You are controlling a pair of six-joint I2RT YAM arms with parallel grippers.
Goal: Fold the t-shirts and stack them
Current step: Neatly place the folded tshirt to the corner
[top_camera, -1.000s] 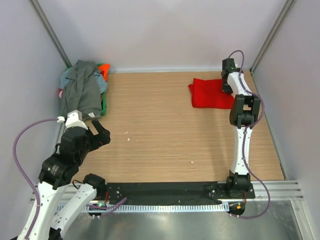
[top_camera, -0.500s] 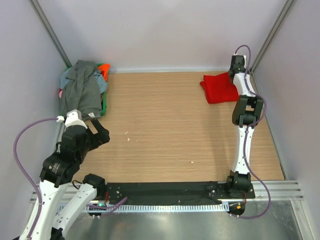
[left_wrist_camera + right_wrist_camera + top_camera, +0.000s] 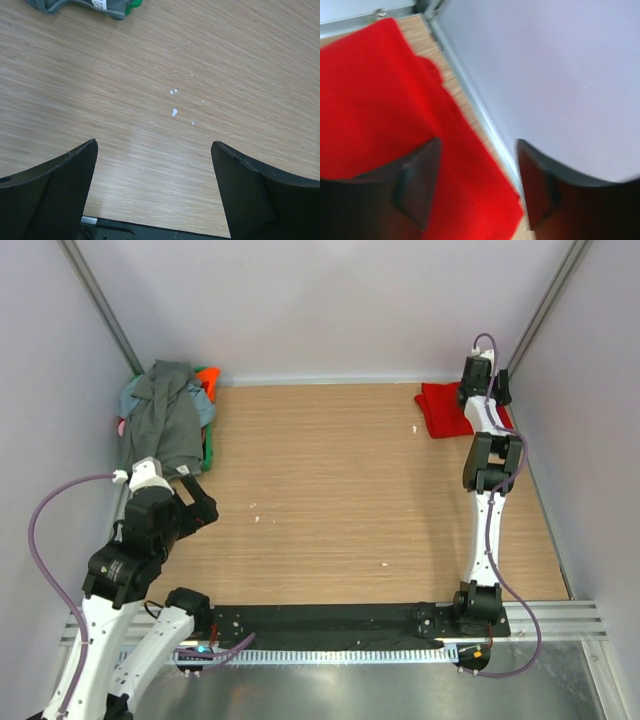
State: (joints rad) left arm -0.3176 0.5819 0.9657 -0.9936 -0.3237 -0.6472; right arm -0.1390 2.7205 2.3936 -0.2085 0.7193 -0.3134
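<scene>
A folded bright red t-shirt (image 3: 443,410) lies flat in the far right corner, against the right wall. My right gripper (image 3: 489,390) hovers over its right edge, jaws open, with nothing between them; the wrist view shows the red cloth (image 3: 380,100) below the blurred gripper (image 3: 477,145). At the far left sits a heap of t-shirts (image 3: 165,425), a dark grey one on top, with orange (image 3: 208,375), light blue and green edges showing. My left gripper (image 3: 200,502) is open above bare wood in front of that heap, also seen in the left wrist view (image 3: 154,147).
The side wall (image 3: 545,75) and its metal rail stand right beside the right gripper. White crumbs (image 3: 174,111) dot the wooden table (image 3: 320,480). The grey shirt's hem (image 3: 75,5) shows at the top edge. A black base rail (image 3: 330,620) runs along the near side.
The right arm carried the red t-shirt rightward and farther back into the corner, then its jaws opened and let it go. The left arm barely moved.
</scene>
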